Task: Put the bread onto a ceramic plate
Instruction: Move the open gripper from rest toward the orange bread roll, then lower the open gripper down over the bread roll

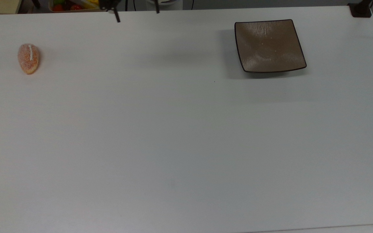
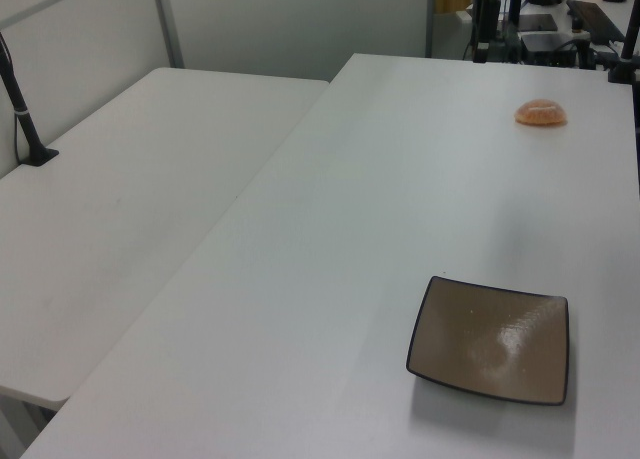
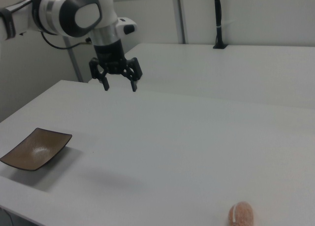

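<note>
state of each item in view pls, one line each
bread: lying on the table, untouched, far from the plate
ceramic plate: empty, flat on the table
gripper: open, holding nothing, raised above the table
table: bears the bread and the plate

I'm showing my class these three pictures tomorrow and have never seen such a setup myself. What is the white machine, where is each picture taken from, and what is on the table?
The white machine is a robot arm ending in a black gripper with two fingers, spread apart and holding nothing; it hangs above the white table. One picture looks straight down on the table; the other two look across it from opposite ends. Two things lie on it, far apart: a small orange-brown bread with a white stripe, and a square brown ceramic plate with nothing on it. In the top view the bread is at the far left, the plate toward the right. The bread has not been picked up yet.
</note>
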Motion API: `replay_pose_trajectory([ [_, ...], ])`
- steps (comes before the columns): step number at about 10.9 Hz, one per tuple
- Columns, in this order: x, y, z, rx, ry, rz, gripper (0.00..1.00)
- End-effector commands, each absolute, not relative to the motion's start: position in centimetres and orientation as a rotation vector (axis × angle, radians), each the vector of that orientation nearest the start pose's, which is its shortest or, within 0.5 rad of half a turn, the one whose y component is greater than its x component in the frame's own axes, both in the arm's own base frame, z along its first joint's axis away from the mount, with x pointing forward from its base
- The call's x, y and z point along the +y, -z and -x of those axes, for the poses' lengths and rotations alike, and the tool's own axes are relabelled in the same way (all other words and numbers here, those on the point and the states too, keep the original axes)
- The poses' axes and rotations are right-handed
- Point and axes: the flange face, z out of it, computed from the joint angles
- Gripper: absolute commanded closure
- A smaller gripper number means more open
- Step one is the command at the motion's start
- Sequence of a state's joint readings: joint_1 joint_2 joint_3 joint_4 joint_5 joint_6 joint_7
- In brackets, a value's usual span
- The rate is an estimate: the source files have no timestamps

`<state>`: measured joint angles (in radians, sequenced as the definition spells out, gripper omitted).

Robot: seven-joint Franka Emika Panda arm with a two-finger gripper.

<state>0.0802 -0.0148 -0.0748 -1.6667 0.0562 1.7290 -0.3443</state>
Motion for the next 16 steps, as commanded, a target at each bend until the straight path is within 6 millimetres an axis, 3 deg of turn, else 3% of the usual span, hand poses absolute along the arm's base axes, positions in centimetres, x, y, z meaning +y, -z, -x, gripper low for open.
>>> replay_pose_trajectory([
  [1,-4.2,-59.2,-56.6,-0.566,0.079,3.090,0.00],
  [3,-7.9,-59.1,-56.3,-0.576,0.073,3.104,0.00],
  [6,-15.4,-58.3,-55.3,-0.529,0.078,3.126,0.00],
  [8,-20.4,-56.1,-55.2,-0.460,0.069,3.149,0.00],
  [10,-23.4,-54.4,-54.7,-0.401,0.094,3.177,0.00],
  [14,-29.9,-46.6,-54.1,-0.257,0.048,3.222,0.00],
  [16,-31.4,-44.3,-53.8,-0.224,0.033,3.233,0.00],
])
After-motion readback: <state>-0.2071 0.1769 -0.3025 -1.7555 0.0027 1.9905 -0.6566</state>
